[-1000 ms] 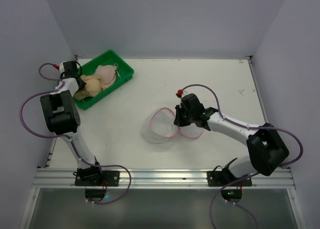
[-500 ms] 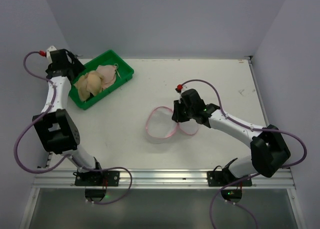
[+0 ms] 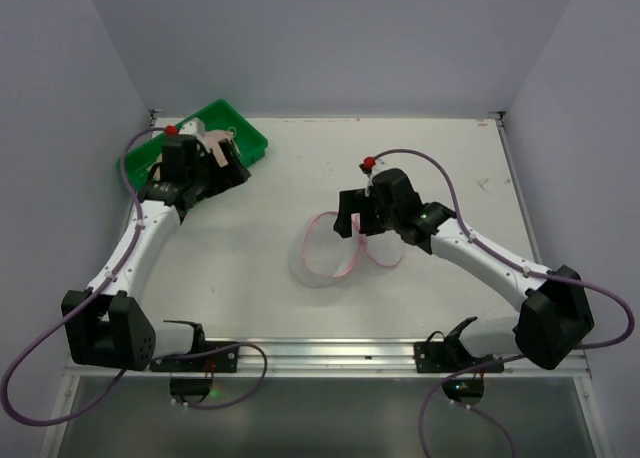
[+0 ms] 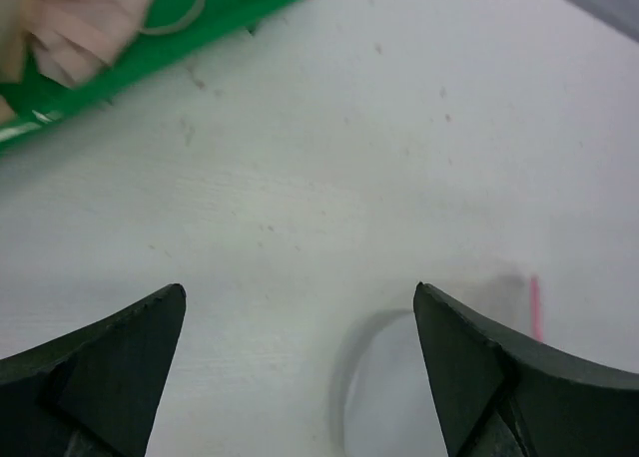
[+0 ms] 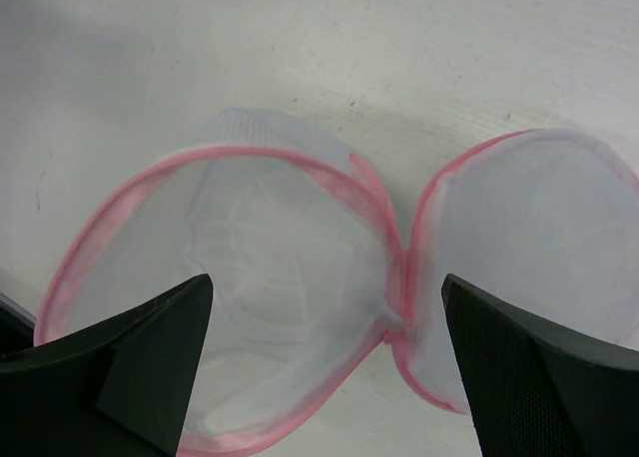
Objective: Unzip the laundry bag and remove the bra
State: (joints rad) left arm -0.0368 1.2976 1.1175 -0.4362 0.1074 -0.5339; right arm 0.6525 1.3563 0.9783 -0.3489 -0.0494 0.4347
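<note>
Top view: the laundry bag (image 3: 325, 253) lay unzipped at frame centre on the worktop (image 3: 450, 158). Its right half was partly hidden by the right pincer (image 3: 358, 223). At upper left, the left pincer (image 3: 228, 160) masked much of the green tray (image 3: 243, 130), and only a pink scrap of the bra (image 3: 212, 141) showed.

Left wrist view: the pincer was spread and held nothing. Tray and bra were cut off at the top-left corner.

Right wrist view: the pincer was spread above the bag's two open halves.

Top view overlooks table (image 3: 250, 268); wrist views close, downward; laundry bag (image 3: 325, 250) shared.
</note>
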